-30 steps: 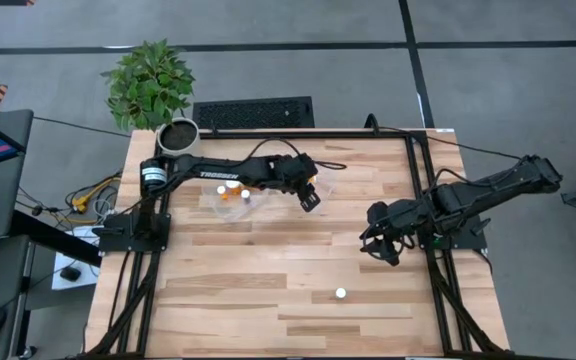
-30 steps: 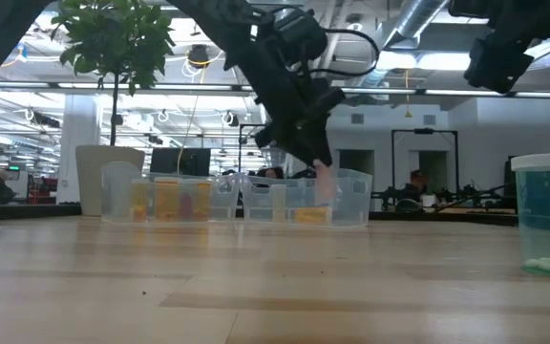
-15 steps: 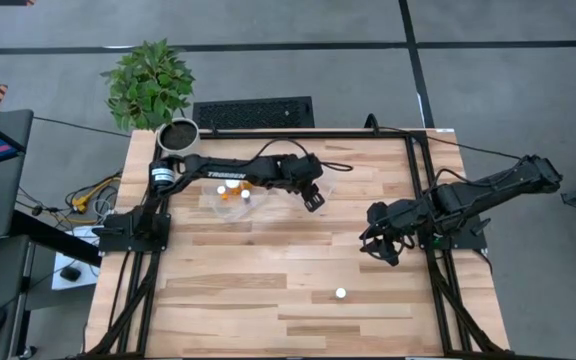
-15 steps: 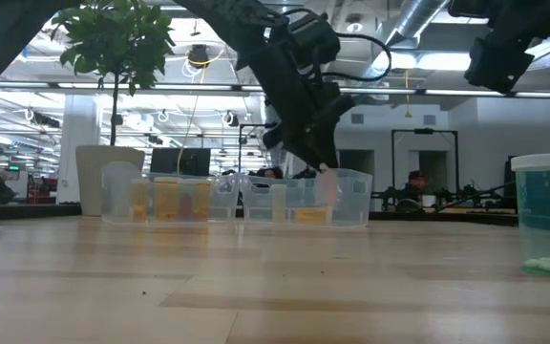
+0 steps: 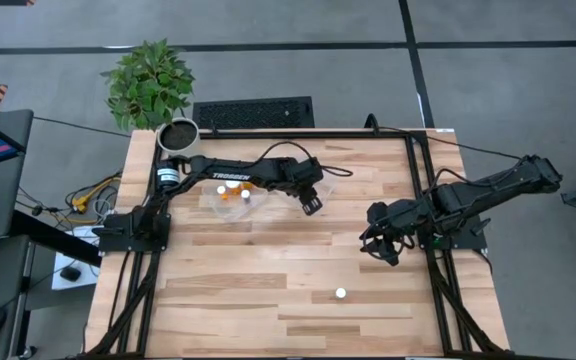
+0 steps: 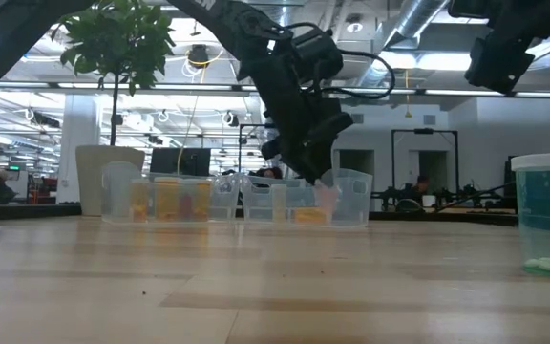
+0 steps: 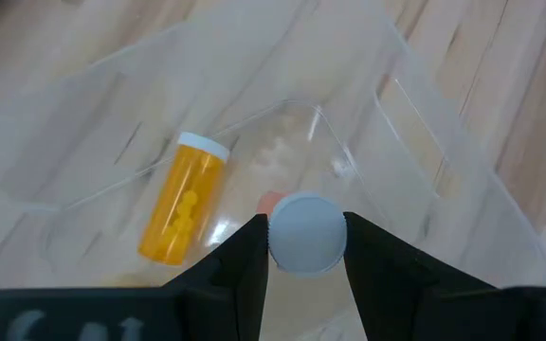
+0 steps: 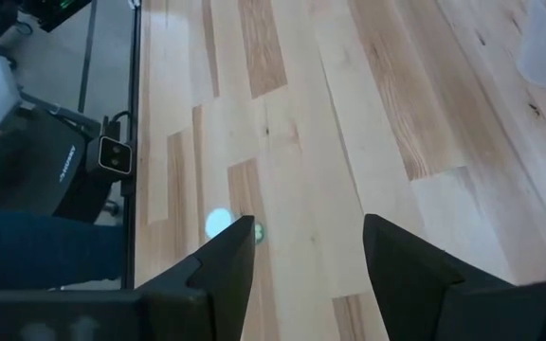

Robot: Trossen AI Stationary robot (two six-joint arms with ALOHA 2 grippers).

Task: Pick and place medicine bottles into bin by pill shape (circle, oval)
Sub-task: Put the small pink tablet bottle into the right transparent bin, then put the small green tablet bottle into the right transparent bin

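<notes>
My left gripper hangs over the right-hand clear bin and is shut on a medicine bottle, whose round white cap faces the wrist camera. One orange bottle lies on its side on this bin's floor. The left-hand clear bin holds several bottles. A lone bottle stands upright on the table near the front; it also shows in the low view. My right gripper is open and empty near the table's right side. My left gripper pinches the bottle between its two fingers at the sides of the white cap. The fingers slant down from above, and the bottle lies along them, cap end toward the wrist. The bottle is clear of the bin's floor, within the bin's walls.
A white plant pot with a leafy plant stands at the far left corner. A black keyboard-like grille lies beyond the far edge. Bare wood lies across the table's middle and front.
My left gripper has gone down with the bottle, which now hangs lower, inside the right-hand clear bin's walls. It has stayed shut on the bottle.
</notes>
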